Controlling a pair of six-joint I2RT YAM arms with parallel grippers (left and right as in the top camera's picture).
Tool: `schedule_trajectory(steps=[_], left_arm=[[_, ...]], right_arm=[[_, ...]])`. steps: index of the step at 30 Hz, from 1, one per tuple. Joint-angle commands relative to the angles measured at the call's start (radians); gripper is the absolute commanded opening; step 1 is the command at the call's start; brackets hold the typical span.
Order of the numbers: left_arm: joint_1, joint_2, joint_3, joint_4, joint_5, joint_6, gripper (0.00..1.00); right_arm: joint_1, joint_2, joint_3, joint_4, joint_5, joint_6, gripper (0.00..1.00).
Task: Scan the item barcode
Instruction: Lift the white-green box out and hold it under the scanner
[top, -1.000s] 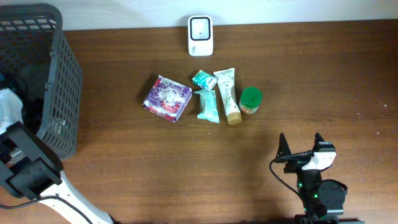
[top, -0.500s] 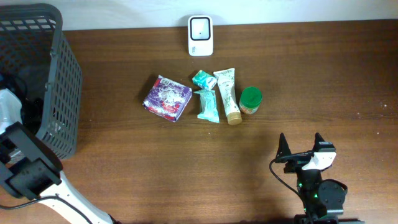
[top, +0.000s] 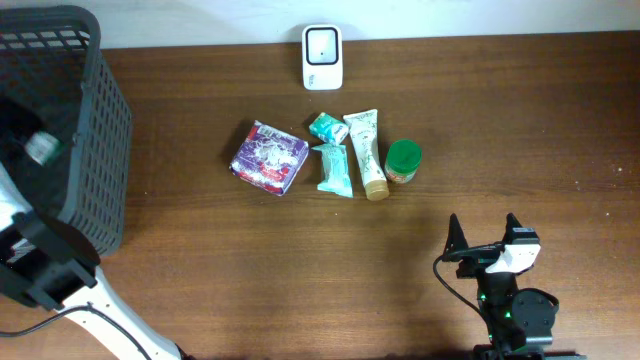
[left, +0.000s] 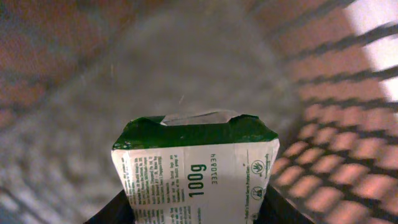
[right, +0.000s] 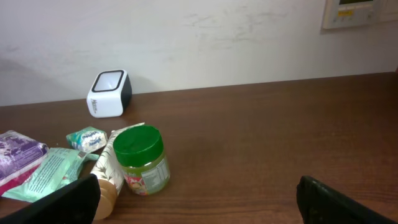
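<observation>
Left wrist view is filled by a green-and-white printed packet (left: 199, 165), its green top edge crumpled and "100g" printed upside down on the white face. My left gripper (left: 196, 214) is clamped on it, with the dark fingers (left: 115, 213) pressing against both lower sides of the packet. Behind it I see the blurred floor and slatted wall of the dark grey plastic basket (top: 95, 120), so the packet is inside the basket at the left end of the brown wooden table (top: 250, 270).

My right gripper (right: 208, 208) hovers high near the table's front edge, its fingers spread wide apart. The white box-shaped barcode scanner (top: 322, 57) stands at the far edge by the wall, well apart from the basket.

Between the scanner and my right gripper lies a close cluster:
- a purple foil pouch (top: 269, 157)
- a teal sachet (top: 335, 168)
- a small teal wrapper (top: 326, 127)
- a white tube with a gold cap (top: 367, 153)
- a green-lidded clear jar (top: 404, 161)

The tube touches the jar.
</observation>
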Motion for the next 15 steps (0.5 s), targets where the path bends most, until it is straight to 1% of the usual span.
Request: schedule_trajectory(steps=[1,3,4,6,10,12,15], left_arm=[[-0.003,-0.014,0.285,-0.039,0.105,-0.017,0.36],[-0.004,-0.026,0.404,-0.058,0.180,-0.071,0.35],[-0.005,-0.032,0.447,-0.058,0.233,-0.070,0.36],[-0.009,-0.045,0.519,-0.058,0.386,-0.077,0.36],[-0.043,-0.071,0.553,-0.053,0.655,-0.134,0.38],[-0.101,-0.073,0.553,-0.051,0.768,-0.134,0.38],[-0.202,-0.073,0.553,-0.099,0.767,-0.129,0.39]], right_arm=[[0.008,-0.006,-0.007,-0.004,0.008,0.004,0.99],[0.008,-0.006,-0.007,-0.004,0.008,0.004,0.99],[0.008,-0.006,-0.007,-0.004,0.008,0.004,0.99],[0.008,-0.006,-0.007,-0.004,0.008,0.004,0.99],[0.008,-0.006,-0.007,-0.004,0.008,0.004,0.99],[0.008,-0.006,-0.007,-0.004,0.008,0.004,0.99],[0.008,-0.006,-0.007,-0.004,0.008,0.004,0.99]])
